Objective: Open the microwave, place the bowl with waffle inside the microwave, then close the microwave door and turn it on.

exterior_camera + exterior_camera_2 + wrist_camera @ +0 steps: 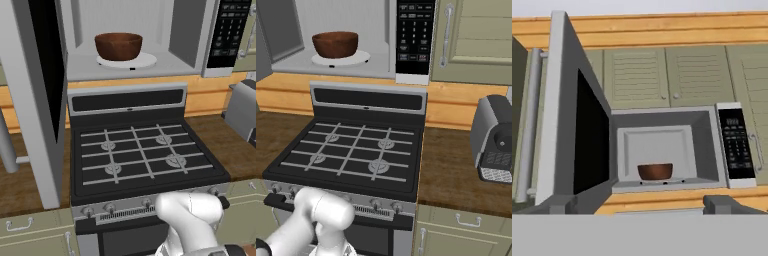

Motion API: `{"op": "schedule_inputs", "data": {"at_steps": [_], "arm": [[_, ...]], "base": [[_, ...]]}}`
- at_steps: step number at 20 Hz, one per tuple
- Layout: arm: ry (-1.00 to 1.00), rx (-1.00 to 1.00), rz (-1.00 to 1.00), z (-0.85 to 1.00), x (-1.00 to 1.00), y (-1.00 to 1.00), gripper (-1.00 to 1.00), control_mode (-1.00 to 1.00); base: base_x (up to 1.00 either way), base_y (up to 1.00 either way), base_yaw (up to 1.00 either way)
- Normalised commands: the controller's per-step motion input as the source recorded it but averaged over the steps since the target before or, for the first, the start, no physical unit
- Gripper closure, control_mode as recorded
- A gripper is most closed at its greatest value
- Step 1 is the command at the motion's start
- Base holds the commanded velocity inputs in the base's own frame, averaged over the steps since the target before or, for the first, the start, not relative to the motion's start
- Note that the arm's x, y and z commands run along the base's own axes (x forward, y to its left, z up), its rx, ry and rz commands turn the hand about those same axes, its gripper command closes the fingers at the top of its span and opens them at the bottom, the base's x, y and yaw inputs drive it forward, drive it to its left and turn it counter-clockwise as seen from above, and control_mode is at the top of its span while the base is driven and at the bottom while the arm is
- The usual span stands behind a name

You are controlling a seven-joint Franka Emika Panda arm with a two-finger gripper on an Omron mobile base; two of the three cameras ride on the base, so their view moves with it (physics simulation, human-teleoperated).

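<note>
The microwave (190,35) stands open above the stove, its keypad strip (415,35) on the right. The microwave door (35,100) is swung wide to the left, and its long bar handle (529,120) faces outward. Inside, the dark brown bowl (118,46) (335,44) (655,171) rests on the white turntable (145,61). The waffle is hidden in the bowl. My gripper (641,205) is open, well back from the microwave and lower than it, looking up into the cavity. Its fingertips (562,202) stand far apart with nothing between them.
A black gas stove (140,155) with grey grates lies directly under the microwave. A grey coffee machine sits on the wooden counter (448,175) to the right. Beige cabinet doors (481,35) flank the microwave on the right and above.
</note>
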Motion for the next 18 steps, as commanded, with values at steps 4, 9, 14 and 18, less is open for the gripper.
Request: {"op": "schedule_inputs", "data": {"at_steps": [4,9,14,18], "arm": [[0.13,-0.01,-0.11,0.0,0.0,0.57,-1.0,-1.0],[0.12,-0.01,-0.08,0.0,-0.1,0.43,-1.0,-1.0],[0.16,-0.04,-0.1,0.0,-0.15,0.4,-1.0,-1.0],[0.16,-0.04,-0.18,0.0,-0.08,0.47,-1.0,-1.0]], "base": [[0.0,0.0,0.0],[0.0,0.0,0.0],[0.0,0.0,0.0],[0.0,0.0,0.0]]}}
